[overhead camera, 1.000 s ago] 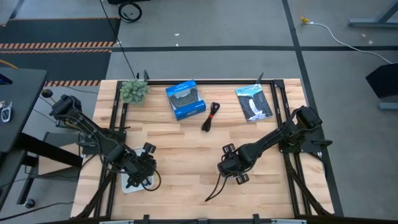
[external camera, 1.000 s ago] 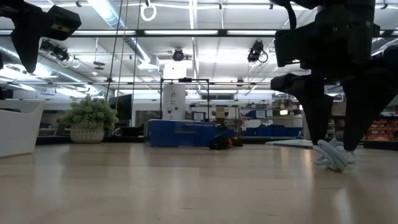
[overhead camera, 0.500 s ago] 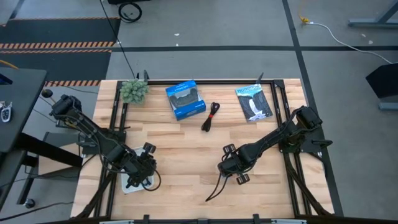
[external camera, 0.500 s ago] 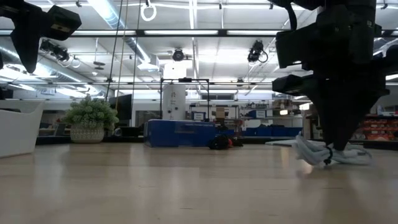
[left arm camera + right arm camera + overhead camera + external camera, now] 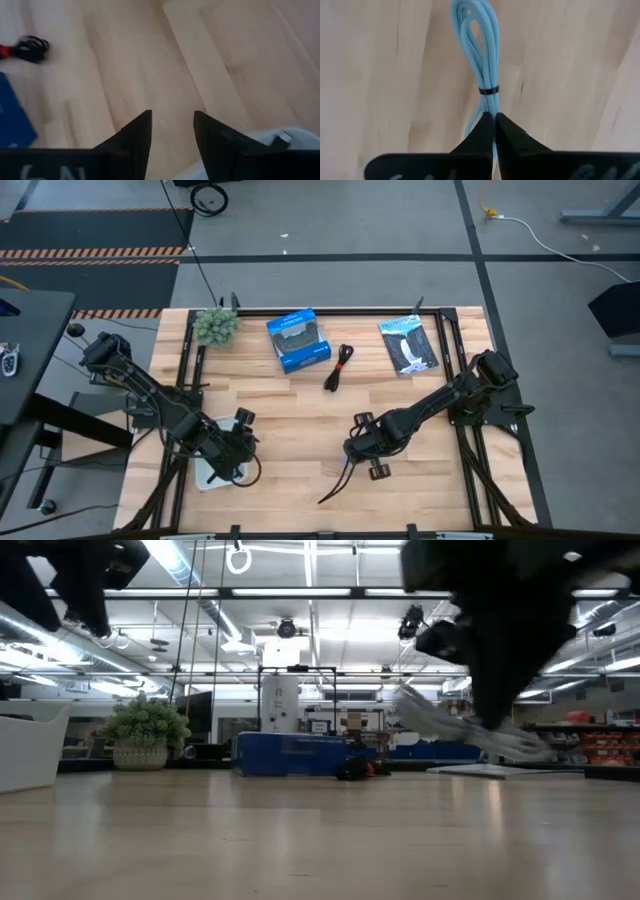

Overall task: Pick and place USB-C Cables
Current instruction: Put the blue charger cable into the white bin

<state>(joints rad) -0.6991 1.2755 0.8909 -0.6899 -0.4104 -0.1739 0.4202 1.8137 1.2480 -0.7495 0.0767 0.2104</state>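
My right gripper [image 5: 494, 120] is shut on a pale blue braided cable bundle [image 5: 482, 55] bound by a small black tie [image 5: 489, 90]; it is at the table's middle near side [image 5: 360, 450]. In the low view the cable [image 5: 450, 725] hangs clear of the tabletop. My left gripper [image 5: 172, 127] stands open over bare wood at the near left [image 5: 235, 448], beside a white container [image 5: 212, 473]. A black-and-red cable bundle [image 5: 340, 366] lies on the table at the far middle. My right gripper pinches the pale blue bundle between its two fingers just behind the black tie [image 5: 491, 107], several strands together. The looped end [image 5: 475, 20] sticks out ahead of the fingers. The cable is lifted clear of the table, slanting out to both sides of the gripper [image 5: 520, 745].
A blue box [image 5: 298, 340], a flat black-and-white packet [image 5: 408, 345] and a small potted plant [image 5: 215, 326] stand along the far edge. Black frame rails [image 5: 185, 380] run along the table's left and right sides. Bare wood [image 5: 300, 420] lies between the two arms.
My right gripper has shut on the pale blue cable, which lay on the table between its open fingers, and has lifted it clear while shifting a little toward the table's left. My left gripper has edged slightly toward the right.
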